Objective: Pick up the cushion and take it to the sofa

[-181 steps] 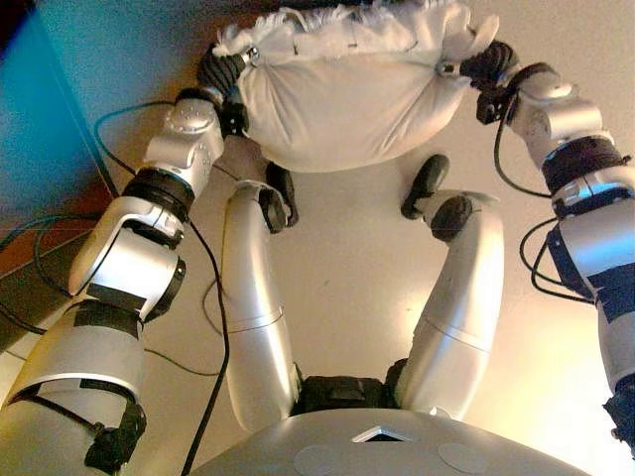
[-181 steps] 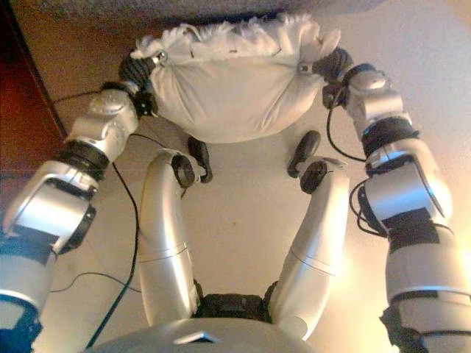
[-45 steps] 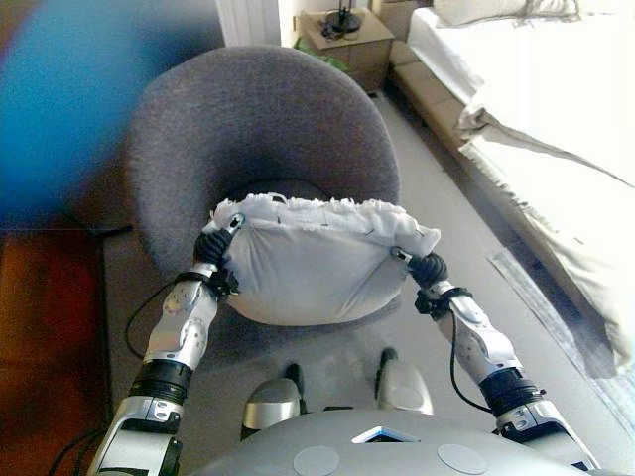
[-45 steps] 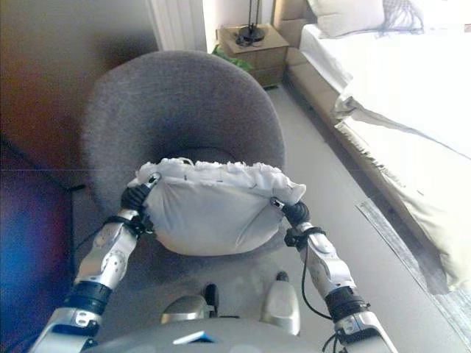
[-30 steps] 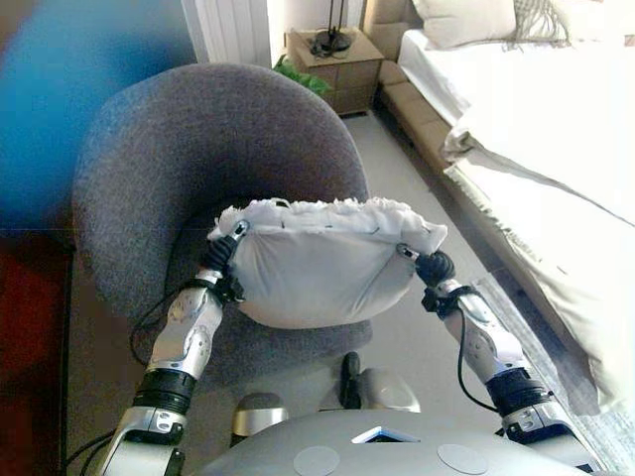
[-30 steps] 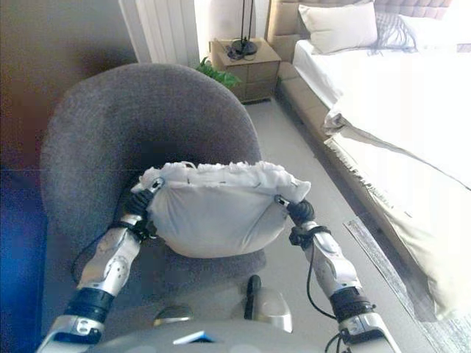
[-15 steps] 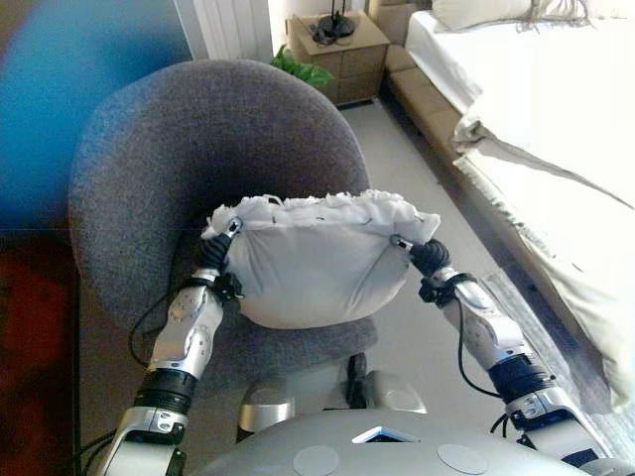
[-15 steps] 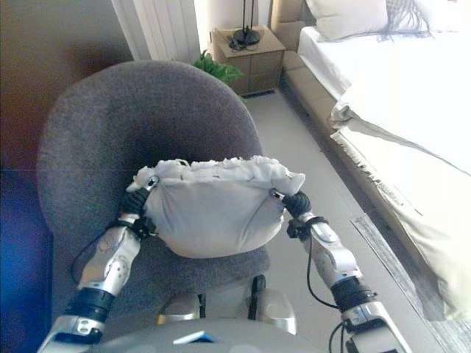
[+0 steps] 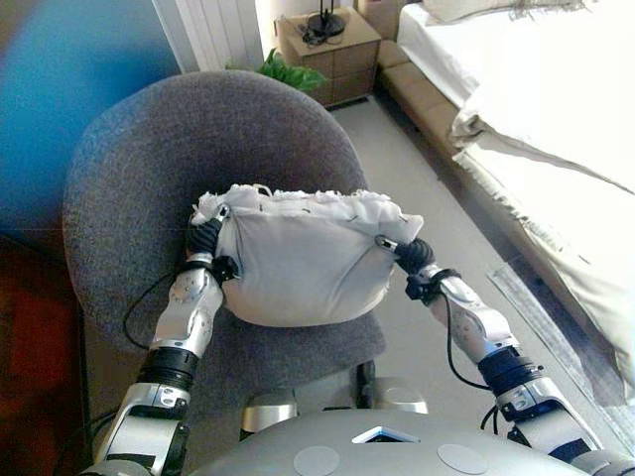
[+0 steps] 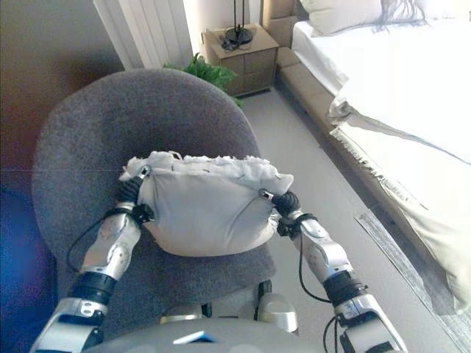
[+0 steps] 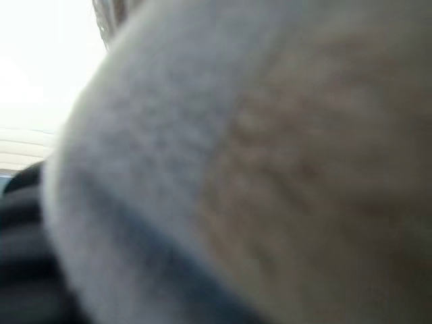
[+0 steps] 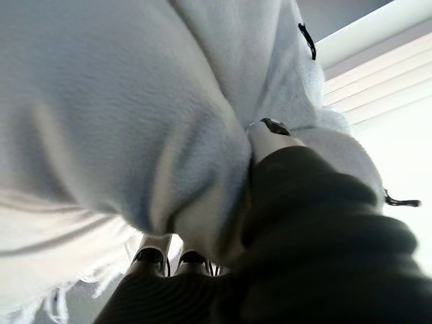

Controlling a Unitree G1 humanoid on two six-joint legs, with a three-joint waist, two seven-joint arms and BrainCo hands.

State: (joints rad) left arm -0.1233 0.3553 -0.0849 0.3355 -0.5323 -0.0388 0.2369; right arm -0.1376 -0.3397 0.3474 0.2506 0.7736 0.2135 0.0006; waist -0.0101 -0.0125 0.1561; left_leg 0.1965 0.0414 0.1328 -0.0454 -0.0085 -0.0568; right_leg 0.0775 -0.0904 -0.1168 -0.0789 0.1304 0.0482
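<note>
Both hands carry the white cushion (image 9: 298,268) at chest height, one at each end: the left hand (image 9: 205,238) is clamped on the cushion's left end just under its frilled top edge, and the right hand (image 9: 409,255) grips the right end in the same way. The right wrist view shows cloth bunched and pinched between that hand's fingers and its dark cover; the left wrist view is filled with cushion fabric, and the head cameras show the left hand's dark cover pressed against the cushion with its fingers closed into the fabric.

The cushion hangs clear in the air, sagging between the two hands, directly above the seat of a round grey armchair (image 9: 129,178) that the robot faces. It does not appear to touch the seat or the curved backrest.

To the right lies a bed (image 9: 556,109) with white bedding, and behind the armchair stand a wooden nightstand (image 9: 332,50) and a green plant (image 9: 283,71).

As a judgement: the pick-up is done and the carry looks nearly complete, if this grey seat is the sofa meant. What is left is to lower the cushion onto the seat and let go with both hands.
</note>
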